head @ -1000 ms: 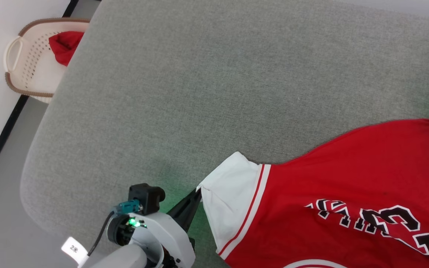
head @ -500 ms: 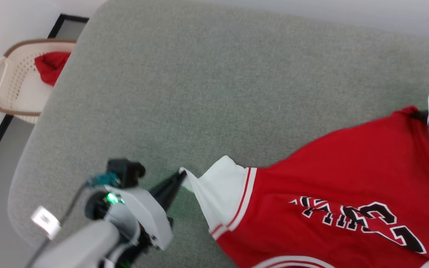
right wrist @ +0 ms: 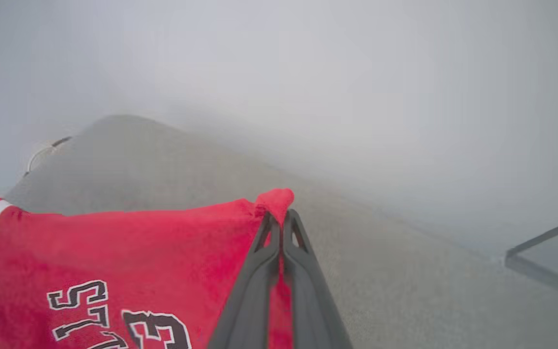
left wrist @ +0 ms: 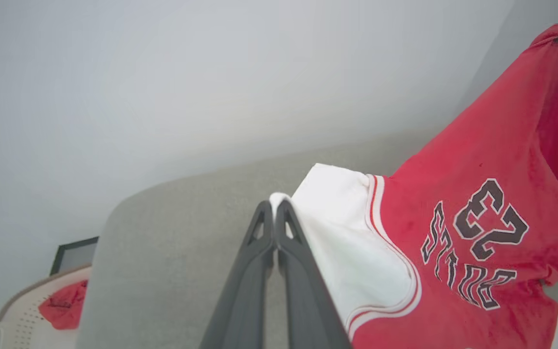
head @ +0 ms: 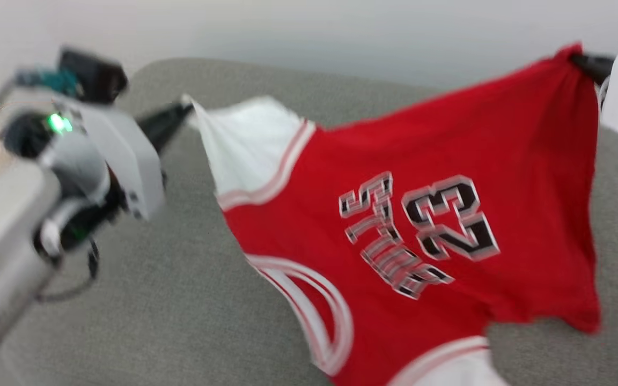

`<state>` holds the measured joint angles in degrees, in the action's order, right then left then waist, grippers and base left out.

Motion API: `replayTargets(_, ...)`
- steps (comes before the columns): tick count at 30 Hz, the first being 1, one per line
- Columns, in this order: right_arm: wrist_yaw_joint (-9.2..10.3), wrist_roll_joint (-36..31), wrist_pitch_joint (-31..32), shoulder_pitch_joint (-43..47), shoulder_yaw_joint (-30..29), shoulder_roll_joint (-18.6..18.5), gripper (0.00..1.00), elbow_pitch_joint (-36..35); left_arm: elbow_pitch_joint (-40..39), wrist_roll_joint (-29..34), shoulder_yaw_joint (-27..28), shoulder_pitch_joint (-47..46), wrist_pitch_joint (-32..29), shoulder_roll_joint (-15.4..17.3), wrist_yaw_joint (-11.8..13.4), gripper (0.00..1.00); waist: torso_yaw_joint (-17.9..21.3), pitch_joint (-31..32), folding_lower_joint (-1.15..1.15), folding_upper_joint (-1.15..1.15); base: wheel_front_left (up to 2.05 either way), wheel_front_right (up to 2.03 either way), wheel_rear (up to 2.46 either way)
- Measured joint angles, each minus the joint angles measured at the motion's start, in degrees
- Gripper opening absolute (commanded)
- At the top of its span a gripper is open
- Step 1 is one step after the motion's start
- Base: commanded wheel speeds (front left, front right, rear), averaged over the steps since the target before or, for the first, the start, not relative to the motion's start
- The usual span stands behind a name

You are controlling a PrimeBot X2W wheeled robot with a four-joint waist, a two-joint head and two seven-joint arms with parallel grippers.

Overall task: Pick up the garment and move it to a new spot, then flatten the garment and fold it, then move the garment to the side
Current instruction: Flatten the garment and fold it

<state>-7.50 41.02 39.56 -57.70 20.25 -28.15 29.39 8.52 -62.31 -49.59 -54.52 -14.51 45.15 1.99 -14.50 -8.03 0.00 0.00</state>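
Garment (head: 421, 161), perhaps airborne, edge-gripped by left pincer (left wrist: 274, 208) and right pincer (right wrist: 279, 219).

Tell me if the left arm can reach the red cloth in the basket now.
Probably not: the left gripper is shut on a sleeve of the garment, and the red cloth lies off past the corner of the grey surface.

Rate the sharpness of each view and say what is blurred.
Head view: motion blur throughout, the lettering on the garment doubled, the left hand smeared. Left wrist view: sharp, the print crisp. Right wrist view: soft and hazy, the background washed out, though the right hand reads clearly.
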Motion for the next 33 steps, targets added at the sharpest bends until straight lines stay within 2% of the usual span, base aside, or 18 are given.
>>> replayTargets(7, 0.0, -3.1, -11.7, -5.9, 1.3, 1.0, 0.0, 3.6, 12.1, 4.6, -0.3, -13.6, -3.0, -3.8, -4.3, 0.0, 2.0, 3.5, 0.0, 0.0, 0.0, 0.0, 0.0)
replayTargets(12, -0.01, -7.4, -19.5, -10.3, 1.2, 2.3, 0.0, 7.6, 22.0, 8.1, -0.3, -22.2, -2.0, -6.8, -6.0, 0.0, 4.1, 4.9, 0.01, 0.0, 0.0, 0.0, 0.0)
replayTargets(18, -0.01, -9.1, -22.9, -14.6, 2.2, 4.8, 0.0, 12.5, 32.6, 11.1, -0.2, -31.2, 0.8, -9.7, -7.1, 0.0, 6.6, 6.1, 0.0, 0.0, 0.0, 0.0, 0.0)
replayTargets(24, -0.02, -9.4, -25.8, -18.1, 2.4, 5.6, 0.0, 16.3, 41.2, 12.6, -0.2, -38.4, 3.2, -12.9, -8.1, 0.0, 8.7, 6.5, 0.0, 0.0, 0.0, 0.0, 0.0)
replayTargets(33, -0.02, -9.9, -27.4, -24.3, 2.2, 7.2, 0.0, 19.0, 50.7, 12.6, 1.0, -45.8, 7.0, -15.9, -8.4, 0.0, 9.6, 2.5, 0.0, 0.0, 0.0, 0.0, 0.0)
